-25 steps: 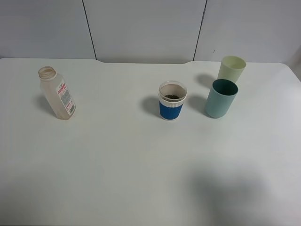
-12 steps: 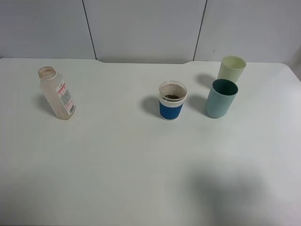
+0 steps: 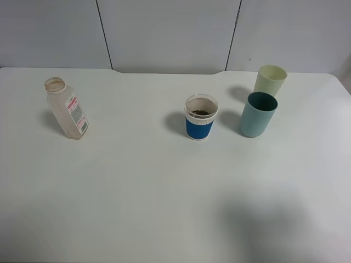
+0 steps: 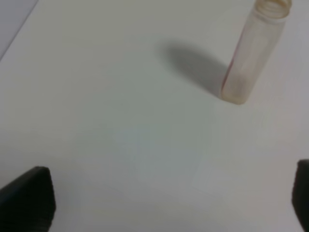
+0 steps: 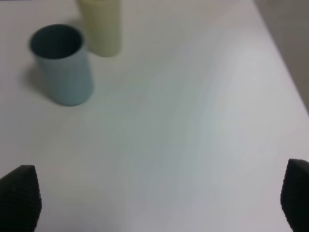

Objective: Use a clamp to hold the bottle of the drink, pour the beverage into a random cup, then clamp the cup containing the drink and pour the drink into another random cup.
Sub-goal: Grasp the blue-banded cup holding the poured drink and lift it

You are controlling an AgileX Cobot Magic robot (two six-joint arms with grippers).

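Bottle (image 3: pixel 66 109) stands upright and uncapped at the left of the worktop (image 3: pixel 137 192), well apart from the blue-banded cup (image 3: pixel 199 125) at the middle, which holds a little dark beverage (image 3: pixel 201 113); I judge the first pour done. The teal cup (image 3: pixel 258 114) and pale yellow-green cup (image 3: pixel 269 79) wait just beside each other at the right as receivers. The left pincer (image 4: pixel 164 203) and right pincer (image 5: pixel 157 198) hang released, grasping nothing.

White table (image 3: pixel 137 186) bearing an upright bottle (image 3: pixel 66 108), blue-banded cup (image 3: pixel 200 118), teal cup (image 3: pixel 258 114), yellow-green cup (image 3: pixel 269 79).
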